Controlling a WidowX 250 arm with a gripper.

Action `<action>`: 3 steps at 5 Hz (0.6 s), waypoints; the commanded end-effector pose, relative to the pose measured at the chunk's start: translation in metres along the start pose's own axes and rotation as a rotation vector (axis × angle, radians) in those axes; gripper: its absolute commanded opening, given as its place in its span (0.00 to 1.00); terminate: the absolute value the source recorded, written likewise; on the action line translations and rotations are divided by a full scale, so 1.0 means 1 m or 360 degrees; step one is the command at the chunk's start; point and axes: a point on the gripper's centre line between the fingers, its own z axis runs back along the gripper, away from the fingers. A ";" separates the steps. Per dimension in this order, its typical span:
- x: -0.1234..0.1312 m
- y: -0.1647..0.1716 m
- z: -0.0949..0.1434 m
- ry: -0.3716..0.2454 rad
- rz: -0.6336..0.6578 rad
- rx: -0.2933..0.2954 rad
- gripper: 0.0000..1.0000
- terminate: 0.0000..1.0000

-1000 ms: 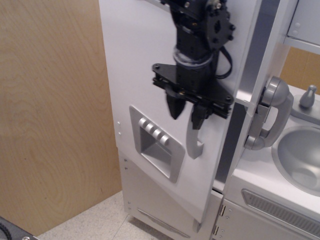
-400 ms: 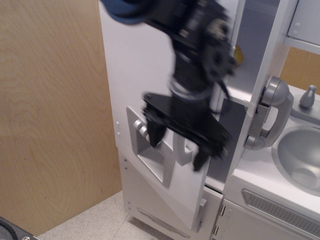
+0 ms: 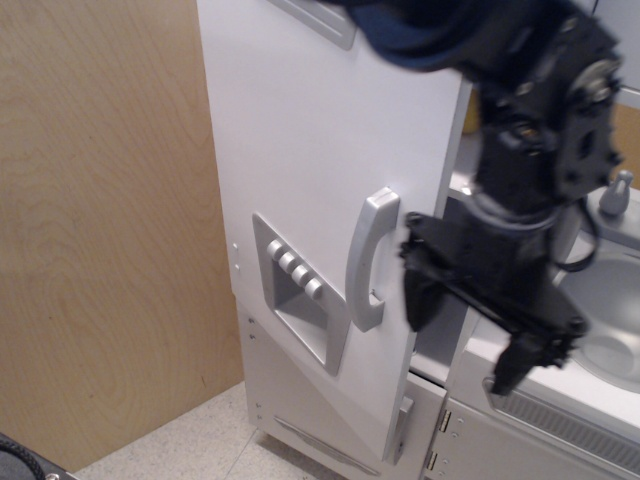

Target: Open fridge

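Observation:
The fridge (image 3: 300,130) is a tall white cabinet on the left. Its large door stands partly open, swung out toward the camera. The silver vertical handle (image 3: 368,258) and the grey dispenser panel (image 3: 300,292) with small buttons face me. My black gripper (image 3: 465,335) hangs to the right of the door's free edge, in front of the gap, apart from the handle. It is blurred, its fingers are spread open and nothing is between them. The arm hides the inside of the fridge.
A grey sink unit (image 3: 600,310) with a small faucet (image 3: 617,192) stands at the right, close behind the gripper. A smaller white door with a short silver handle (image 3: 400,428) is below. A wooden wall (image 3: 100,220) is at the left, and speckled floor (image 3: 190,445) below.
The gripper has come off the door handle and moved right and down. The door has swung further open, and its handle now shows fully.

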 end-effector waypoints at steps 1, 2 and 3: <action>0.058 -0.030 0.019 -0.0090 -0.0065 -0.0100 1.00 0.00; 0.076 -0.018 0.027 -0.0200 -0.0023 -0.0035 1.00 0.00; 0.070 0.005 0.028 -0.0234 0.0048 0.0050 1.00 0.00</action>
